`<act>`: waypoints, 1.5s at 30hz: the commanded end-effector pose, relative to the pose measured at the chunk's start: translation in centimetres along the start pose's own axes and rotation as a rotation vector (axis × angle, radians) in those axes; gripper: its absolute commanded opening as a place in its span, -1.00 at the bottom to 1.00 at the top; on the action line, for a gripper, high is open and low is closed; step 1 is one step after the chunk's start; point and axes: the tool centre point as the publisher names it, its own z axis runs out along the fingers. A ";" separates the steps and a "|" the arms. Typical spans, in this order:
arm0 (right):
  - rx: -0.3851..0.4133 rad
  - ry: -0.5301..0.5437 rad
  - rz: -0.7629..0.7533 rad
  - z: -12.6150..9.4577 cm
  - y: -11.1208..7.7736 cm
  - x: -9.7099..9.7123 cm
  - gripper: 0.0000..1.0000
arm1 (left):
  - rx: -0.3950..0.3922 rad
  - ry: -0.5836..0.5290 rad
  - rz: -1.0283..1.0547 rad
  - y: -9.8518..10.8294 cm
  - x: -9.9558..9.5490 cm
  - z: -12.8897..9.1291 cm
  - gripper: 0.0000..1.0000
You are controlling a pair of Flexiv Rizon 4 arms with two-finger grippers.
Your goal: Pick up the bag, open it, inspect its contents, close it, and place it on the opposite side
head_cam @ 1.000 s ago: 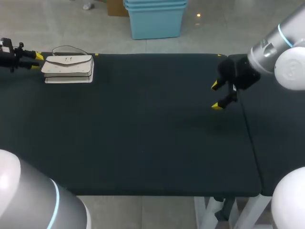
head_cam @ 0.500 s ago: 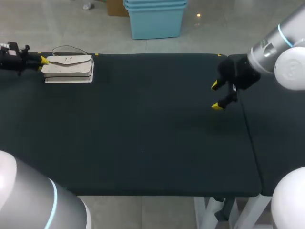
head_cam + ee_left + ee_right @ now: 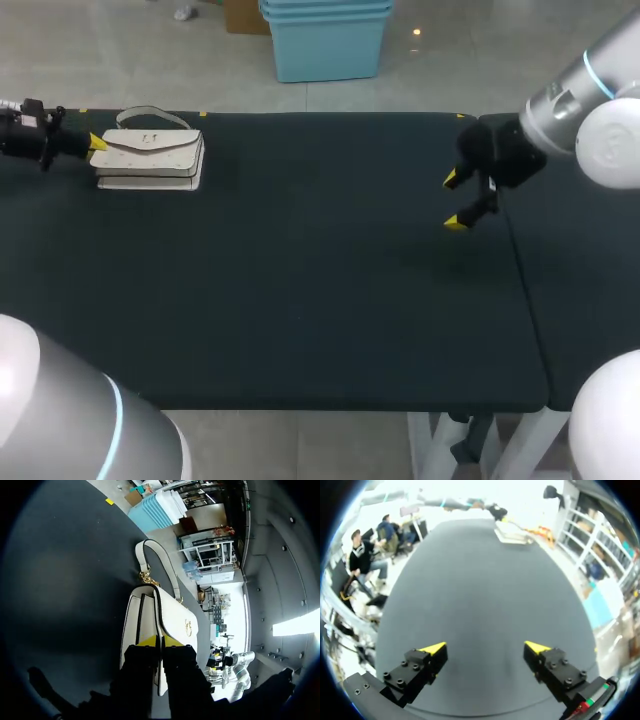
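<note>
A white handbag (image 3: 150, 160) with a thin strap (image 3: 150, 113) lies at the far left back of the dark table (image 3: 300, 300). My left gripper (image 3: 97, 143) comes in from the left and is at the bag's left end. In the left wrist view its yellow tips (image 3: 160, 641) stand almost together, pinching a thin edge of the bag (image 3: 172, 615), and the strap (image 3: 157, 562) arches ahead. My right gripper (image 3: 452, 200) hangs open over the table's right part, far from the bag. Nothing is between its fingers (image 3: 485, 647), and the bag (image 3: 510, 532) shows far ahead of them.
The dark tabletop stretches bare between the two grippers. A seam (image 3: 520, 270) runs along the right side, where a second dark surface adjoins. The back edge runs just behind the bag.
My left gripper has moved right to the bag's end and closed on its edge. The bag has shifted slightly right and its strap has risen. The right arm has not moved.
</note>
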 end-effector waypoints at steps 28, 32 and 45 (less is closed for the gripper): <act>-0.001 0.003 0.000 0.0 0.0 -0.1 1.00 | -1.095 -0.085 0.013 3.2 0.9 -1.3 -0.21; -0.001 0.003 0.000 0.0 0.0 -0.1 1.00 | -1.106 -0.070 0.003 3.1 0.4 -0.6 -0.18; -0.001 0.003 0.000 0.0 0.0 -0.1 1.00 | -1.157 -0.048 0.043 6.6 2.0 1.3 -1.00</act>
